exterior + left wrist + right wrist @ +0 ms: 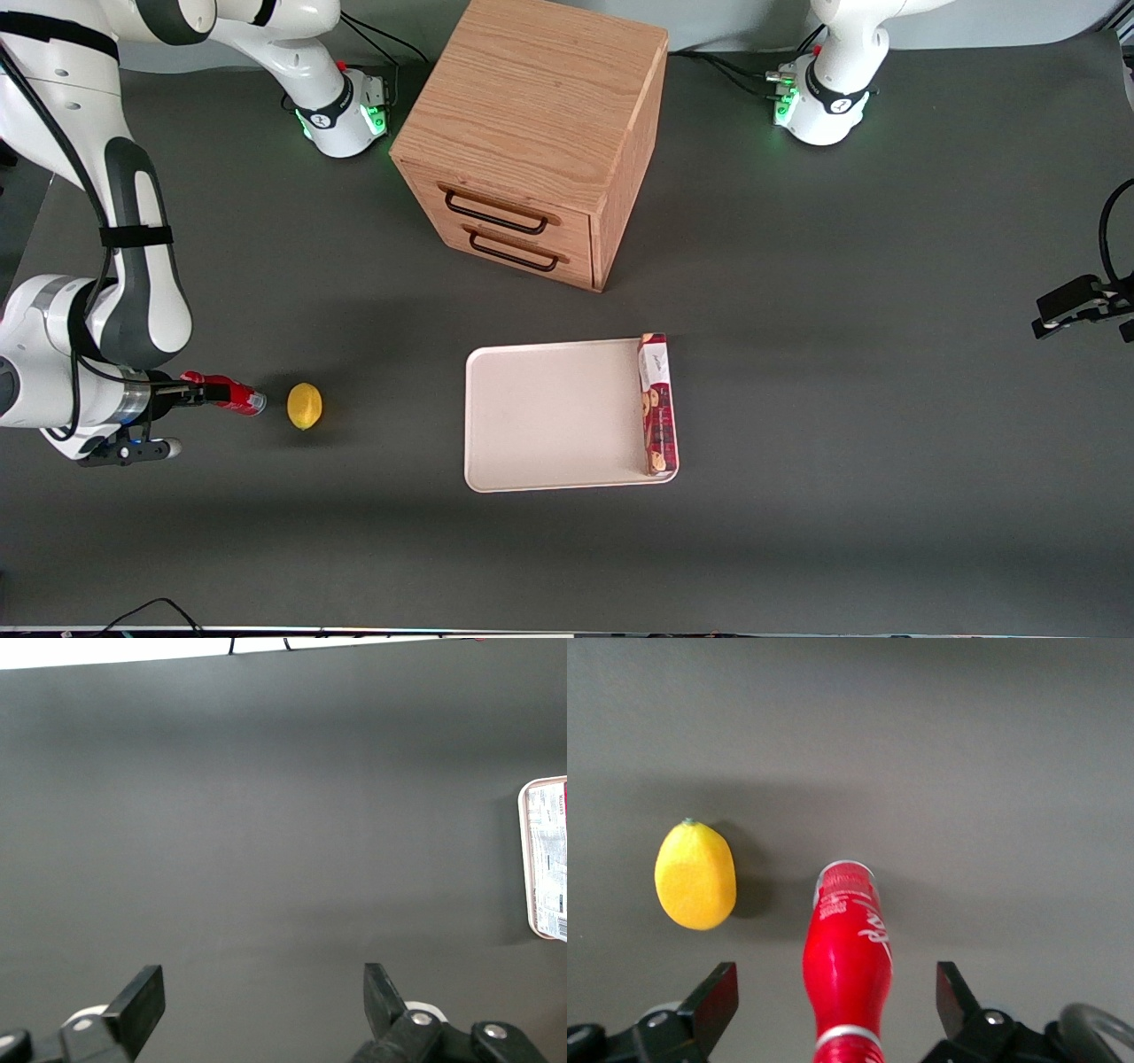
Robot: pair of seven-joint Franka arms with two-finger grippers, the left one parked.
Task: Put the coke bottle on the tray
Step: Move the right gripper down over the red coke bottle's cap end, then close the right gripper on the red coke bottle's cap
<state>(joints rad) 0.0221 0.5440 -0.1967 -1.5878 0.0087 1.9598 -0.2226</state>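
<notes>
The coke bottle (232,396) lies on its side on the dark table, toward the working arm's end, beside the yellow lemon (305,406). In the right wrist view the bottle (847,957) lies lengthwise between my two fingers, with gaps on both sides. My gripper (195,390) is open well above the bottle's cap end and shows in the wrist view too (835,990). The cream-white tray (540,416) lies flat near the table's middle, well away from the bottle, with the lemon between them.
A long red cookie box (657,403) lies along the tray's edge toward the parked arm. The lemon shows in the right wrist view (696,875) too. A wooden drawer cabinet (532,133) stands farther from the front camera than the tray.
</notes>
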